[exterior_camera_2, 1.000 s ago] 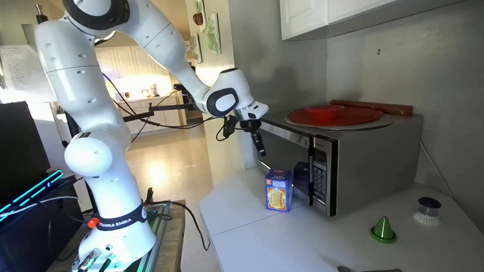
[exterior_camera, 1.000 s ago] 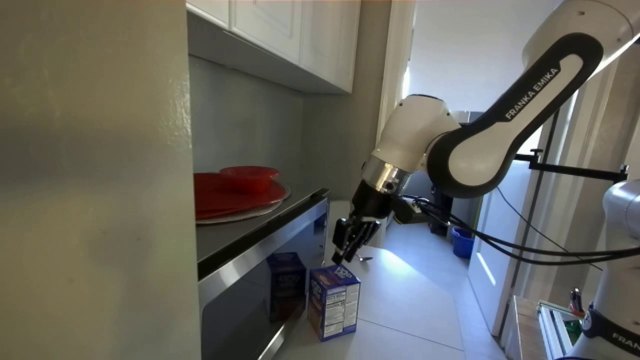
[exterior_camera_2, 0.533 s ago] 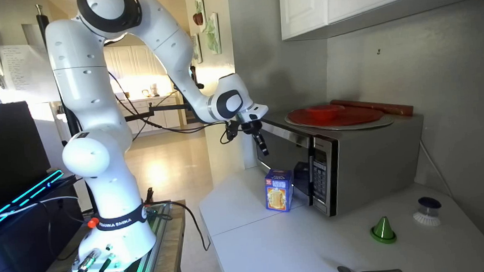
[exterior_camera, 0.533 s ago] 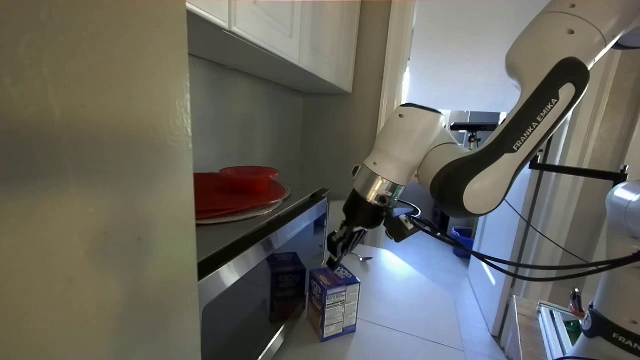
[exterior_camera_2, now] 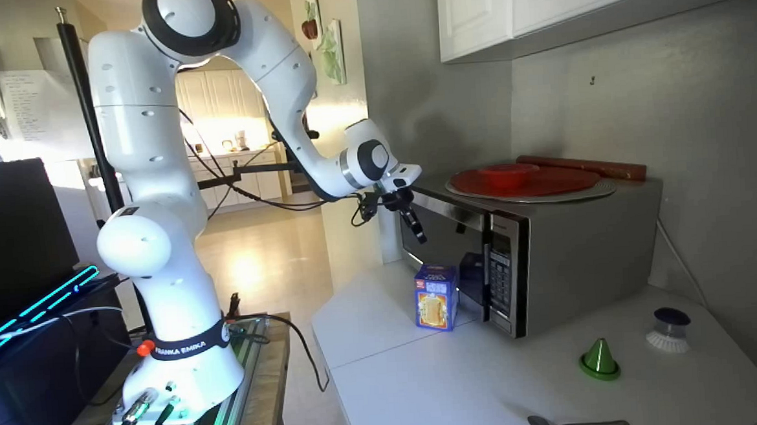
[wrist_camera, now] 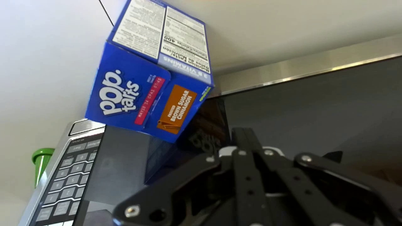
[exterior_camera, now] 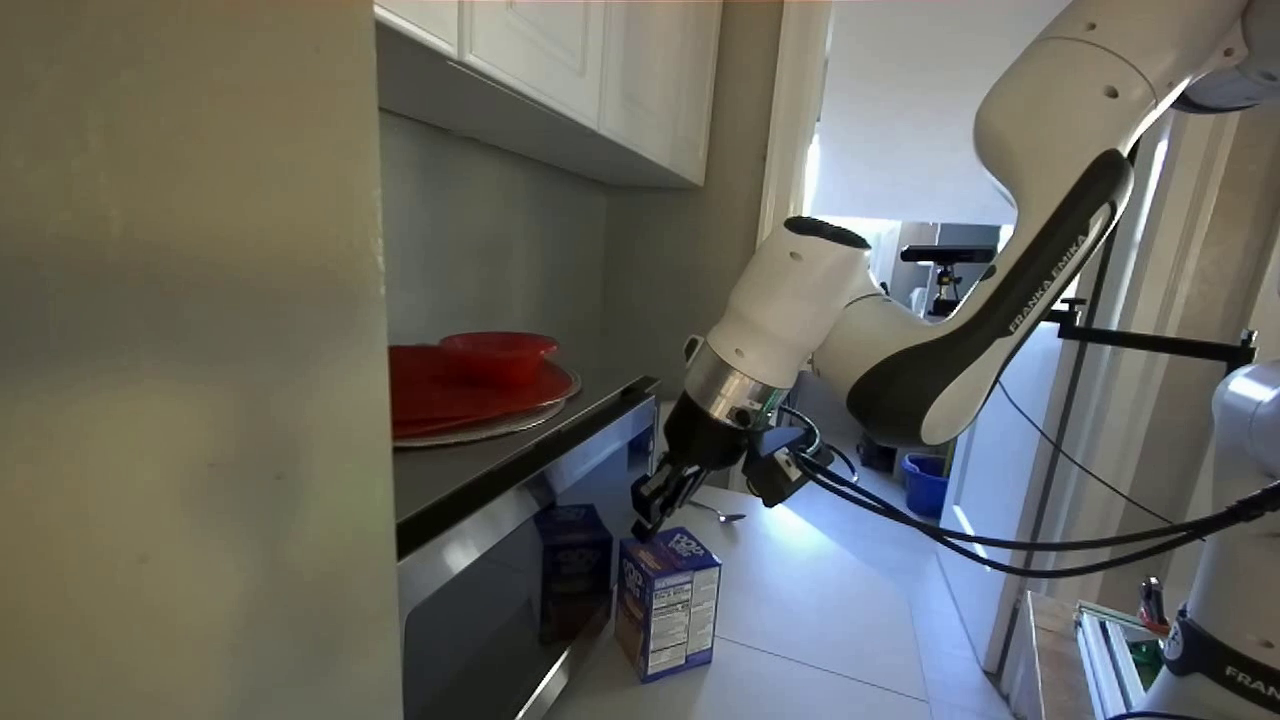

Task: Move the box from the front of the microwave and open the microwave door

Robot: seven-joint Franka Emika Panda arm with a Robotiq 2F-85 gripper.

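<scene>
Pop-Tarts box (wrist_camera: 150,73) (brown sugar cinnamon, by label), upright on counter (exterior_camera_2: 420,391), in front of closed microwave door (exterior_camera_2: 448,242), in wrist view at ten o'clock from gripper (wrist_camera: 244,132), tips pressed together

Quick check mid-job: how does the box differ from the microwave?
The box is small, taller than wide; the microwave is far larger, wider than tall. The box is mostly blue; the microwave is silver-grey with a dark glass front. Both stand on the white counter.

Exterior views from opposite microwave (exterior_camera_2: 552,255) ends, wrist close-up above box (wrist_camera: 144,73)
</scene>
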